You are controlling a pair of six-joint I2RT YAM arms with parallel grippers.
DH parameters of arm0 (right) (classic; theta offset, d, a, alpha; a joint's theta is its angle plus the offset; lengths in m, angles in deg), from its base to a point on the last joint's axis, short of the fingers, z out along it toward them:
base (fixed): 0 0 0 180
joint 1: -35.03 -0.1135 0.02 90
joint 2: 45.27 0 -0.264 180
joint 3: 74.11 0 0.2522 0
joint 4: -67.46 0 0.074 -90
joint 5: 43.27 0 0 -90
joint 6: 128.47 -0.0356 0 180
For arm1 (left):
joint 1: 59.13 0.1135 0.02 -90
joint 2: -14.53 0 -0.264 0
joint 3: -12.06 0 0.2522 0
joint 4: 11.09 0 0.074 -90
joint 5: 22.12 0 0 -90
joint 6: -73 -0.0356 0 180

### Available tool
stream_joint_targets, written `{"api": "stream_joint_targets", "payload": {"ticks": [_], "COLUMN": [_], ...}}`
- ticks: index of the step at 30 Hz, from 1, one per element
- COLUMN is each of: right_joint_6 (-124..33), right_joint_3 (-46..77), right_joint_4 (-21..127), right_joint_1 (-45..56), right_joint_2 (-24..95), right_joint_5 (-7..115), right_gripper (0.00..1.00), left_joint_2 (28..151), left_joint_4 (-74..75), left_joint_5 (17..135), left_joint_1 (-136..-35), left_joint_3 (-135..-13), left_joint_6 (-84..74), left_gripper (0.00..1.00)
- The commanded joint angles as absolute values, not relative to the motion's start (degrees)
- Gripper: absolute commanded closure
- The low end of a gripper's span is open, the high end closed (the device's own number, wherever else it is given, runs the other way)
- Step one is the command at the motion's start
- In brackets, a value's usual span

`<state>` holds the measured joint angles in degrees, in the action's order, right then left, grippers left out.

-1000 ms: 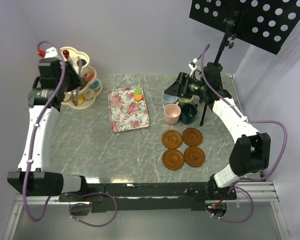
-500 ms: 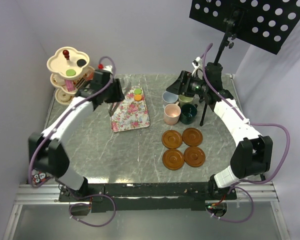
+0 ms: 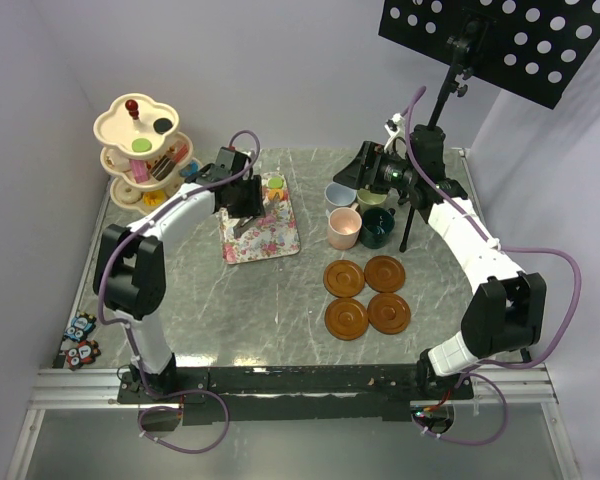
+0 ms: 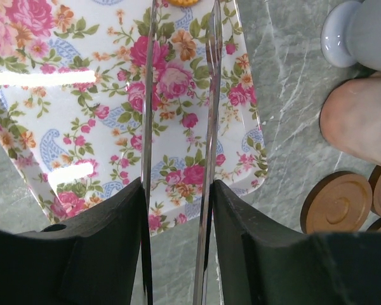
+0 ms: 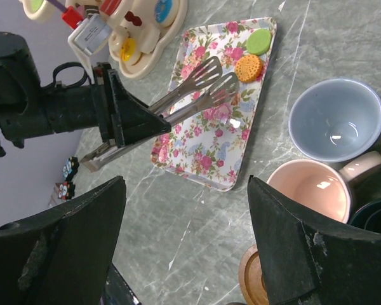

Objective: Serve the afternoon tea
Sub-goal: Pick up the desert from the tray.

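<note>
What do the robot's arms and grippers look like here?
The left arm and right arm have white shells with black joint housings; a purple cable trails along each. The left gripper and right gripper have broad matte-black wedge-shaped fingers.

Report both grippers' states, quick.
The left gripper is closed on the metal tongs, over the floral tray.
The right gripper is open, holding nothing.
</note>
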<state>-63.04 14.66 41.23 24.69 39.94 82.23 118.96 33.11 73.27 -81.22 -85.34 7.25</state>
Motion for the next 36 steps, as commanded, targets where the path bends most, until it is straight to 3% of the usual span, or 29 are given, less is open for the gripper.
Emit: {"api": "stream_joint_targets", "payload": {"ticks": [1,25,36], "right_joint_6": [-61.9,-61.9,-61.9], "right_joint_3": [16.6,18.8,19.9], "right_joint_4": [42.4,41.6,41.4], "right_joint_1": [25.2,26.1,26.1], "right_joint_2": [38.0,40.5,41.5], "right_joint_5": [82.1,82.6,82.9], "right_gripper": [0.16,0.16,0.16], "left_joint_2": [121.2,127.6,130.3], "left_joint_4": [31.2,31.8,31.8], "left_joint_5": [74.8,73.4,75.0], "left_joint_1": [-81.3,-80.6,-80.3], "left_joint_3": [-89.8,-94.3,-96.2], "left_joint_6": [5.8,8.7,8.5], "left_gripper": [0.5,0.45,0.48]}}
